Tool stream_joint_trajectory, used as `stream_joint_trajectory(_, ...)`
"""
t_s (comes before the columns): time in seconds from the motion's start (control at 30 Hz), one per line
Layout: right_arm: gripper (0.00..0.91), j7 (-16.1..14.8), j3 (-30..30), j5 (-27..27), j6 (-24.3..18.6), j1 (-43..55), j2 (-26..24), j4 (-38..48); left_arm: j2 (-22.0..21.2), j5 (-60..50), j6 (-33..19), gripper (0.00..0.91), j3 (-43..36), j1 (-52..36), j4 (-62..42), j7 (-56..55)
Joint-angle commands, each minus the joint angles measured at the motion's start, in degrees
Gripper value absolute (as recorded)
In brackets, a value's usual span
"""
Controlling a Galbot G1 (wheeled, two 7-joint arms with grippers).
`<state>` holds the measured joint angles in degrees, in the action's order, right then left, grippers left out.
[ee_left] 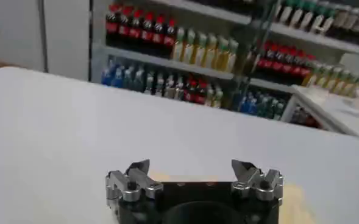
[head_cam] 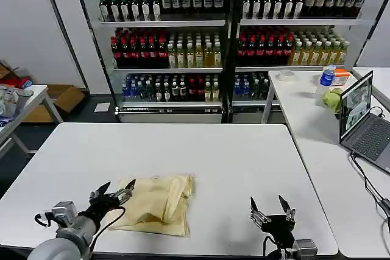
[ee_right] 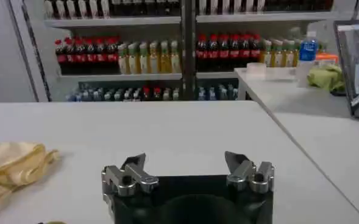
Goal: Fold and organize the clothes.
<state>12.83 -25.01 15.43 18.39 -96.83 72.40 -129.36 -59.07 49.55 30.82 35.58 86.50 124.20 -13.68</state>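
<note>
on the near part of the white table [head_cam: 213,150], left of its middle, the pale yellow garment [head_cam: 159,204] lies folded into a rumpled, roughly square bundle. the left gripper [head_cam: 117,190] sits at the bundle's left edge, its fingers spread wide with nothing between them, the tip nearer the cloth well above the fabric's corner; it does not touch. in the left wrist view the left gripper [ee_left: 194,170] shows the same wide gap, with a strip of the garment [ee_left: 295,198] beneath and beyond it. the right gripper [head_cam: 270,204] hovers over bare table near the front edge, well apart from the cloth on its right side, jaws wide and empty. in the right wrist view the right gripper [ee_right: 186,164] stands open and the garment [ee_right: 11,167] lies off to one side.
</note>
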Motion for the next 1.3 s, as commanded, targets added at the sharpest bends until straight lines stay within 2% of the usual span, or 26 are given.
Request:
stream_joint_trajectory(0.03,0.907,-0.07,-0.68,0.02,-0.15,-0.7,-0.19,-0.62,1.43,3.38,2.25,0.907,5.63,1.53,-7.28,5.51)
stream_joint_trajectory(0.23,0.907,-0.09,-1.24,0.03,-0.24,-1.53,-0.34,-1.21,0.39,9.19,2.3,0.907,5.14,0.35,-11.0,7.11)
stream_joint_trajectory(1.1,0.907,0.13,-2.5,0.58,0.35,-2.77,-1.45,-3.0,-3.81,21.67,2.38,0.907,2.41,-4.59,-16.76,10.21)
stream_joint_trajectory(1.17,0.907,0.13,-2.72,0.56,0.35,-3.16,-1.45,-3.29,-3.93,22.12,2.36,0.655,2.53,-4.82,-17.74,10.41)
stream_joint_trajectory(1.2,0.907,0.13,-2.81,0.56,0.33,-3.28,-1.45,-3.44,-3.96,22.17,2.36,0.161,2.55,-4.85,-17.83,10.44)
stream_joint_trajectory(1.23,0.907,0.13,-2.86,0.55,0.34,-3.37,-1.46,-3.51,-4.03,22.29,2.34,0.01,2.58,-4.94,-18.43,10.5)
stream_joint_trajectory(1.3,0.907,0.12,-2.98,0.55,0.34,-3.61,-1.47,-3.76,-4.21,22.61,2.32,0.01,2.68,-5.04,-19.0,10.58)
